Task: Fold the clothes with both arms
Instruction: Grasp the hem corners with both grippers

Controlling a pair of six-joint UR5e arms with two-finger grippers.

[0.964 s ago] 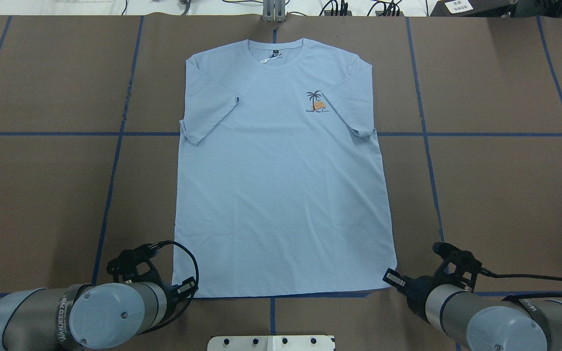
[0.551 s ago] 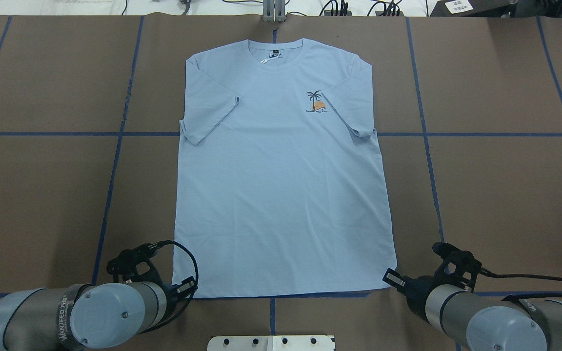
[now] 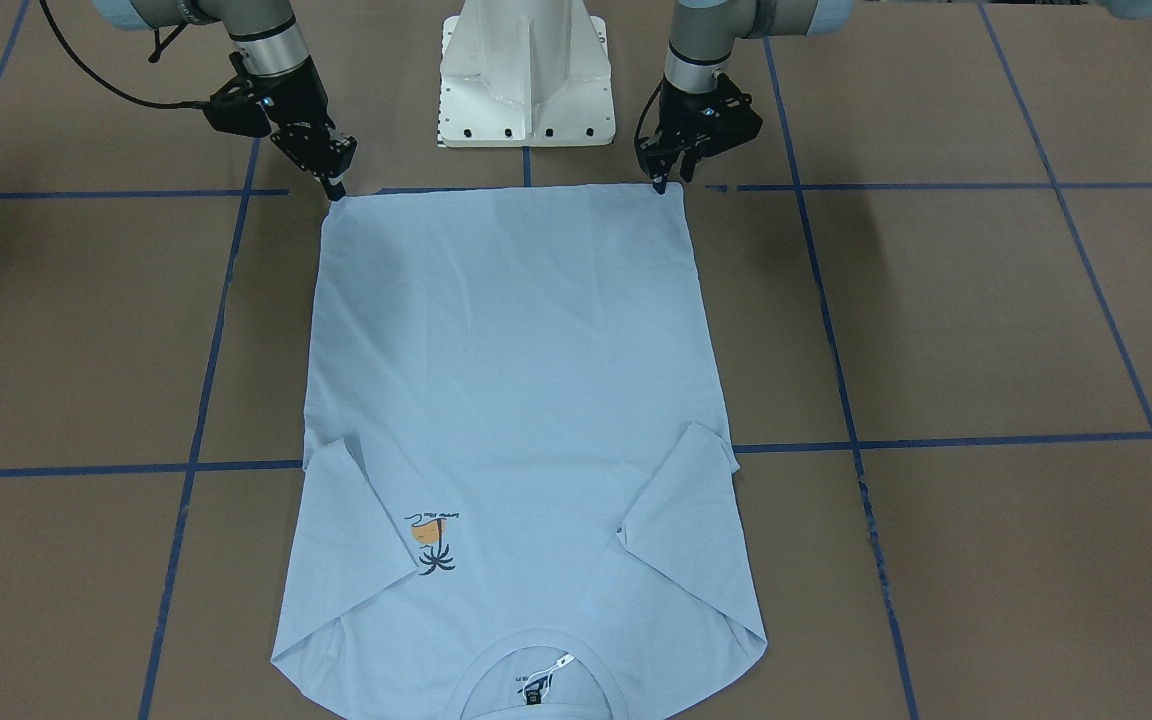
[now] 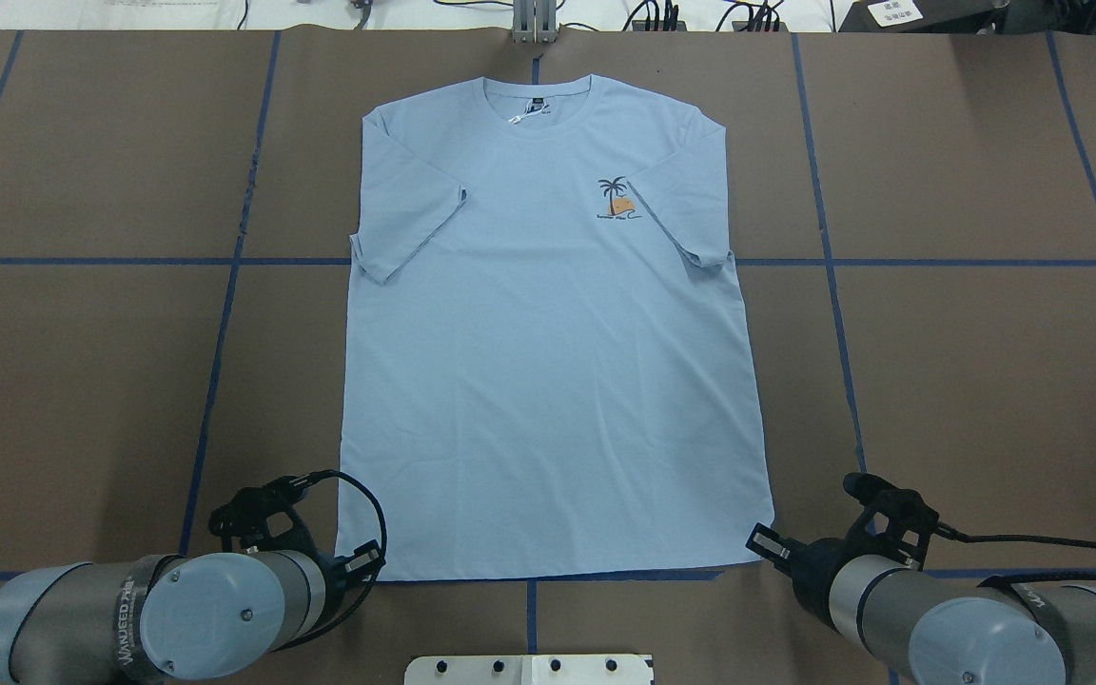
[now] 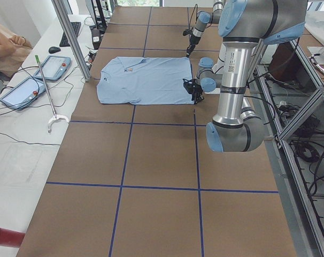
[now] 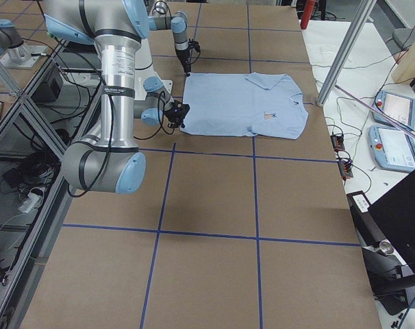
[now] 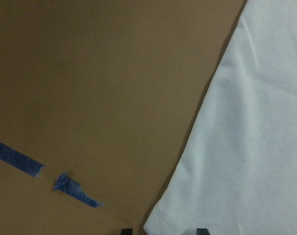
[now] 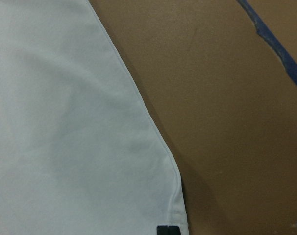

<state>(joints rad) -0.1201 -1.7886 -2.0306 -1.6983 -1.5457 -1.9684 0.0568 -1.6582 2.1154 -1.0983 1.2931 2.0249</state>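
**Workpiece.** The shirt [image 4: 548, 381] lies flat and face up on the table [image 4: 82, 381]. Its hem is at the end nearest the pedestal [image 3: 524, 70] and its collar [image 4: 538, 88] at the far end. Both sleeves are folded inward onto the shirt's body. The print [image 4: 616, 200] sits on the chest, just beside the folded edge of one sleeve (the one on the robot's right). A dark label [image 4: 536, 101] shows inside the collar.

**Left gripper.** The left gripper [image 7: 163, 231] stands at the shirt's hem corner on the robot's left. Its jaws are parted. One fingertip is over bare table just off the fabric, the other is over the shirt, and the corner lies between them.

**Right gripper.** The right gripper [image 8: 168, 230] stands at the opposite hem corner. Its fingertips are pressed together on the hem there, and the fabric beside them shows a slight crease.

**Surroundings.** Blue tape [image 7: 16, 159] marks the table beside the shirt, and one line runs along the hem.
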